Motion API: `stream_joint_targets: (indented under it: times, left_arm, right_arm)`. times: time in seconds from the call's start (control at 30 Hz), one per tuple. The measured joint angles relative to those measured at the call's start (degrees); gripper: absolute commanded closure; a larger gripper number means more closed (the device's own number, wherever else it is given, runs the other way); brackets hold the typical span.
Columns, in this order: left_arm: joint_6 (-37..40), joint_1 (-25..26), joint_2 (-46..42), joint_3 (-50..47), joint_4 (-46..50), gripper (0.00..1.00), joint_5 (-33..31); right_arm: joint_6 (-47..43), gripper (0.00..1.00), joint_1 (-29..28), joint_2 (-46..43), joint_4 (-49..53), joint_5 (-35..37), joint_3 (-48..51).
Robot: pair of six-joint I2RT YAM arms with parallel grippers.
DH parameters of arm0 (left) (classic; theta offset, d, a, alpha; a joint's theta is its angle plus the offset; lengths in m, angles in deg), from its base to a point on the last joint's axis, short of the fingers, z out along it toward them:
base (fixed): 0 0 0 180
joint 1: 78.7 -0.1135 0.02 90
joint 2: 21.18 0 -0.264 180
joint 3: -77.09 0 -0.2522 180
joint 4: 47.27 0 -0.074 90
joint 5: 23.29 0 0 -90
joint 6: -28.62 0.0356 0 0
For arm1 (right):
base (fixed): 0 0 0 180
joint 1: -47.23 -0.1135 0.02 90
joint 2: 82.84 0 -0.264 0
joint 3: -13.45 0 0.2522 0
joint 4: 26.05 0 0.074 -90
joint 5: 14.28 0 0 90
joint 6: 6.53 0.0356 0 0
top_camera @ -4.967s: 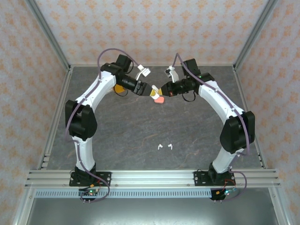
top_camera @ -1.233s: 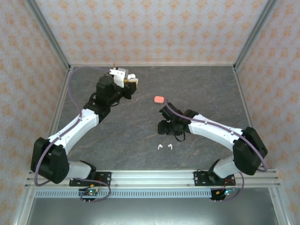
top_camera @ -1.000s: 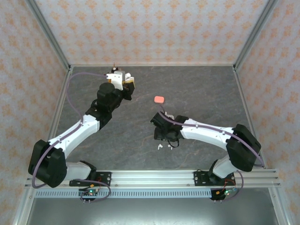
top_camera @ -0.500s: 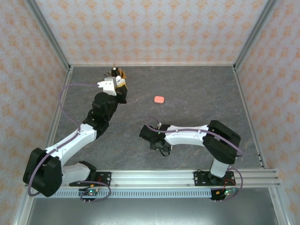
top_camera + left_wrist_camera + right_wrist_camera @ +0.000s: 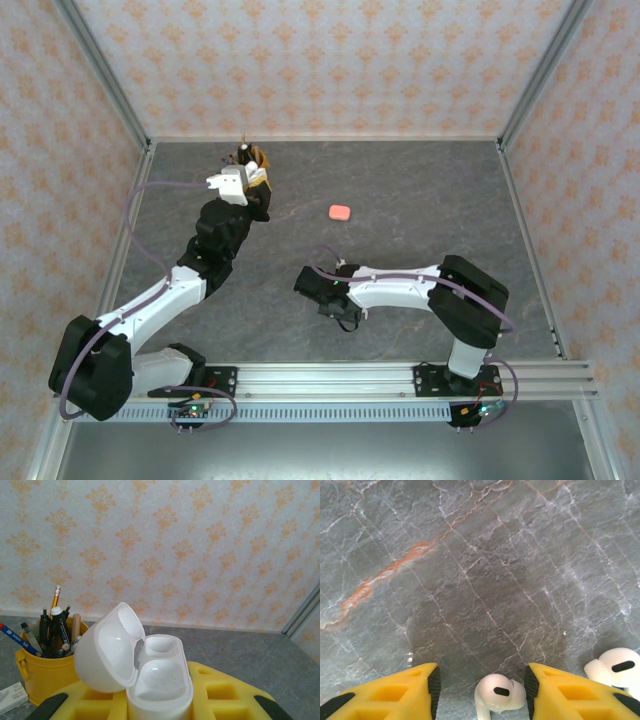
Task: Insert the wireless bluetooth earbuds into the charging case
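Two white earbuds (image 5: 497,692) lie on the grey veined counter (image 5: 470,570), close to its near edge, where the right arm (image 5: 400,285) folds low and reaches in toward the middle. Seen from the right wrist, one of them rests on the stone between the right fingers (image 5: 555,692), its dark oval grille facing up. Those yellow fingers stand partly apart, one on each side of it. A clear strip of counter shows between the earbud and the finger at the picture's left. On the other side it lies just beside the pad, and I cannot tell whether they touch. The fingers are not closed on it. The second earbud (image 5: 615,666) sits outside the pair, just beyond the finger at the picture's right, also on the counter.

The left arm (image 5: 180,285) stretches to the far left part of the counter. Its left fingers (image 5: 225,692) are closed narrowly on the white charging case (image 5: 160,680), which sits between the yellow pads with its open side facing up. The lid is hinged open and leans to the picture's left, and both hollows inside show plain white. Just behind and left of it stands a yellow cup (image 5: 40,675) of pens and pencils, in front of the patterned wall (image 5: 200,555).

A salmon-pink case (image 5: 340,212) lies alone on the counter toward the far middle, well apart from both arms. It is too small to tell how its lid stands.
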Motion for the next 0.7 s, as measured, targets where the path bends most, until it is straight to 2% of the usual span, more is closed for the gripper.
stream_joint_targets:
  times: [0.4,0.7]
  left_arm:
    - [0.42,0.63,0.00,-0.37,-0.72,1.00,0.81]
    - [0.83,0.76,0.00,-0.37,-0.76,1.00,1.44]
  right_arm:
    - [1.44,0.57,0.00,0.00,0.44,0.17,0.00]
    - [2.03,0.56,0.02,-1.05,-0.81,0.17,1.40]
